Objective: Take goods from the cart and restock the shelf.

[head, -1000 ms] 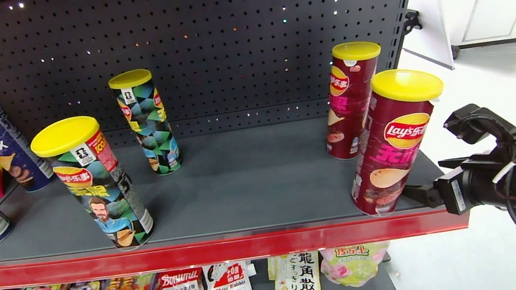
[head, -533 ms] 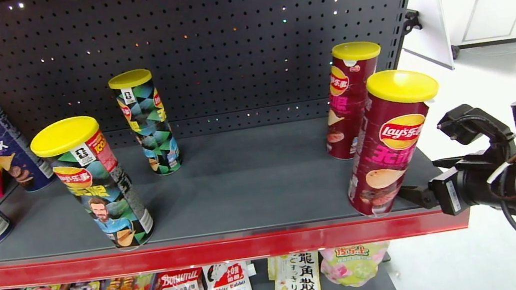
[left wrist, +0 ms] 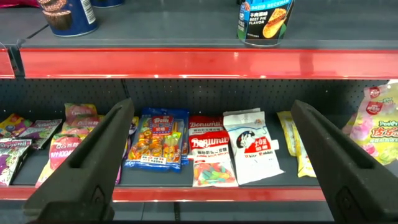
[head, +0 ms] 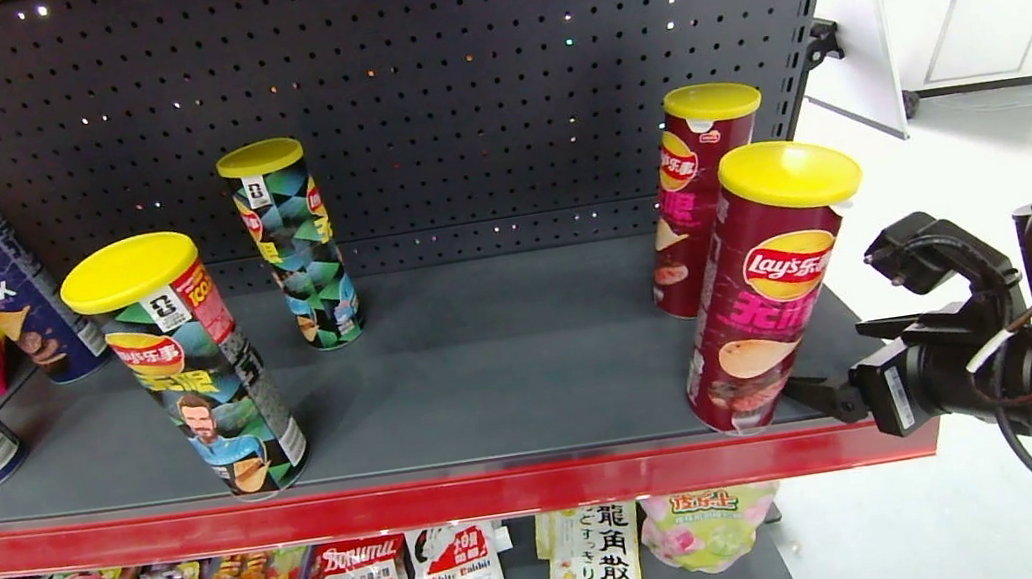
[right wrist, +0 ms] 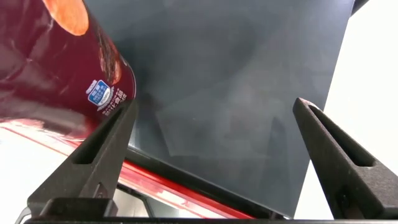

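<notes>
Okay, right gripper (right wrist: pixel 214 106) is wide apart, and the red chip can (head: pixel 764 295) stands just beside one finger, outside the gap, on the shelf (head: pixel 486 364) close to its red front lip; whether they touch I can't tell. I judge that can light: a stiff paper tube with a glossy, slick skin, tall and ready to tip. I'd take it round mid-body, below the yellow lid (head: pixel 790 173), squeezing gently so the wall doesn't dent. Left gripper (left wrist: pixel 212 104) hangs apart too, empty, with snack bags (left wrist: pixel 208 155) ahead of it.

The shelf (head: pixel 488 374) is evenly lit, the floor (head: pixel 963 166) at right overexposed, and head-view edges bow
</notes>
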